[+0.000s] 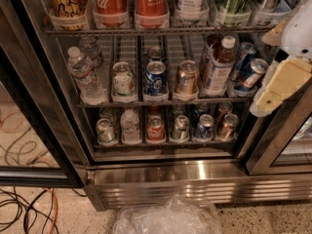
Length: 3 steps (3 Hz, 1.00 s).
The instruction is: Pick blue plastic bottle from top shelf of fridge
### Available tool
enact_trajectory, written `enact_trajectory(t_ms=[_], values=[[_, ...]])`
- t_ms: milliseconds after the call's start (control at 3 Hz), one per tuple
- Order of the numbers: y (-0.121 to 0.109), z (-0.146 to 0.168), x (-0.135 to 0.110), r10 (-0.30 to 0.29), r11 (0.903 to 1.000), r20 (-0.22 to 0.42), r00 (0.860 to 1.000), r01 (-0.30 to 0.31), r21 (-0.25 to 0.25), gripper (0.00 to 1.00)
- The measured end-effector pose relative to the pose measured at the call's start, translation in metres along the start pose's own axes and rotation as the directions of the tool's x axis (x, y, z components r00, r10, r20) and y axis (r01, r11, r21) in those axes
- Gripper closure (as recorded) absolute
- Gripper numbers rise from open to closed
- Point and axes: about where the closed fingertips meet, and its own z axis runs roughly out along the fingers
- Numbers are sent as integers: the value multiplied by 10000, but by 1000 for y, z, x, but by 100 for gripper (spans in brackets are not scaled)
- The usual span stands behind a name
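Note:
The fridge (195, 182) stands open in front of me, with a ribbed steel base. Its top shelf (161, 31), a grey wire rack with clear cup holders, runs along the top of the view. The blue plastic bottle (190, 4) stands on it right of centre; only its lower part shows, clear with a white label in dark text and a brownish body. My gripper (280, 84), white and cream, hangs at the right edge, below and to the right of the bottle and apart from it.
Two red Coca-Cola cans (130, 4) stand left of the target, and a green bottle (234, 1) stands to its right. Lower wire racks (161, 101) hold cans and small bottles. Dark door frames (280, 133) flank the opening. A crumpled plastic bag (168, 218) and cables (29, 211) lie on the floor.

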Motion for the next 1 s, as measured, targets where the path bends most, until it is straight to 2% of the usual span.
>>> enact_trajectory(t_ms=[333,667,1000], values=[[-14,9,-16,472,9987,845,9953,-485,137,0],[-26,11,-34,1006,9941,1977,9751,-1064,189,0],[-26,11,-34,1006,9941,1978,9751,-1064,189,0]])
